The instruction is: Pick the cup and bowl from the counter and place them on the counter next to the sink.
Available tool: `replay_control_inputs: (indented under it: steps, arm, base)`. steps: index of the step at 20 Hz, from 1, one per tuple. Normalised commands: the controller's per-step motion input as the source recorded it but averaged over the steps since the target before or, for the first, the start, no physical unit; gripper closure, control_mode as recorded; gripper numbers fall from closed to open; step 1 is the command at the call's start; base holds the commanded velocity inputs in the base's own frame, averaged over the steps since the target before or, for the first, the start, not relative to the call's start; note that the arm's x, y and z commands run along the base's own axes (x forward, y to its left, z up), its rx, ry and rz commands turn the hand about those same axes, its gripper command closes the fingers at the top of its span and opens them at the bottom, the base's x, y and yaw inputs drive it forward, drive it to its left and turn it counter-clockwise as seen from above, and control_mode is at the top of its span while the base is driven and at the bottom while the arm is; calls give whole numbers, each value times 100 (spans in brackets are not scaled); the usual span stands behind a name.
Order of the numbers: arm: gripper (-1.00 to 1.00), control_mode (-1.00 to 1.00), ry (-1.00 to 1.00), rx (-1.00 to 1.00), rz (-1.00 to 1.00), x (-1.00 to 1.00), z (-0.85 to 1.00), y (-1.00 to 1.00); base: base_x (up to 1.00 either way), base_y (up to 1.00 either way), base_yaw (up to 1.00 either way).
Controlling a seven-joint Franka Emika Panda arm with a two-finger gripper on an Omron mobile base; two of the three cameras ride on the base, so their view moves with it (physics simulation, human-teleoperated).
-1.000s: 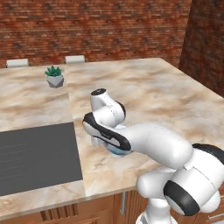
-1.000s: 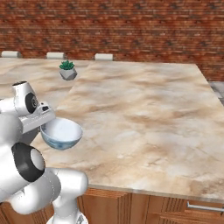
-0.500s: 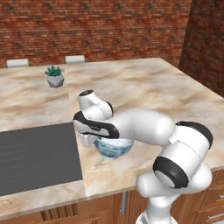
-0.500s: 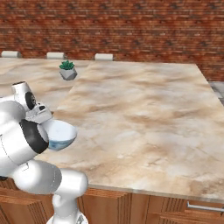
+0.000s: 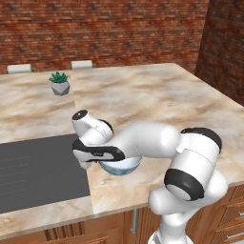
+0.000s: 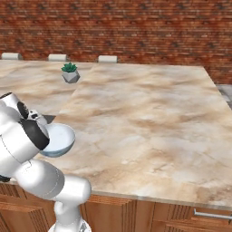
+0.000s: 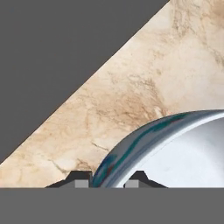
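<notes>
Bowl (image 7: 175, 148) rim passes between the two tips of the pincer (image 7: 107, 183) in the hand view: one dark tip sits outside the wall, the other inside. The tips press the rim; the gap is narrow.

Location: the bowl (image 5: 120, 165) is held just above the bench (image 5: 157, 100) just right of the sink (image 5: 38, 171), near the front edge, with the hand directly above it. The right base view shows the bowl (image 6: 58, 140) partly behind the arm, white inside, pale blue outside. This spot looks to satisfy the placement beside the sink.

Handling assessment: the bowl appears rigid and glossy, likely ceramic or hard plastic, so it should not flex but could slip in a two-tip pinch. A wide bowl held at one rim point will tend to swing down on the far side. The rim is the only practical hold; the wall is too broad to span. Treat as breakable.

Also noted: a small potted plant (image 5: 59, 83) at the far left of the bench, well apart from the work.
</notes>
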Motion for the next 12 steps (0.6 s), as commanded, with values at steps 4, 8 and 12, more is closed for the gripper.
replay_control_inputs:
  steps: [4, 8, 12]
  arm:
    - [100, -100, -8, -1, 1, 0, -20, 3]
    - [-100, -100, 0, 0, 0, 0, 0, 0]
    - [-100, -100, 0, 0, 0, 0, 0, 0]
  base:
    - [0, 0, 0]
    - [0, 0, 0]
    - [0, 0, 0]
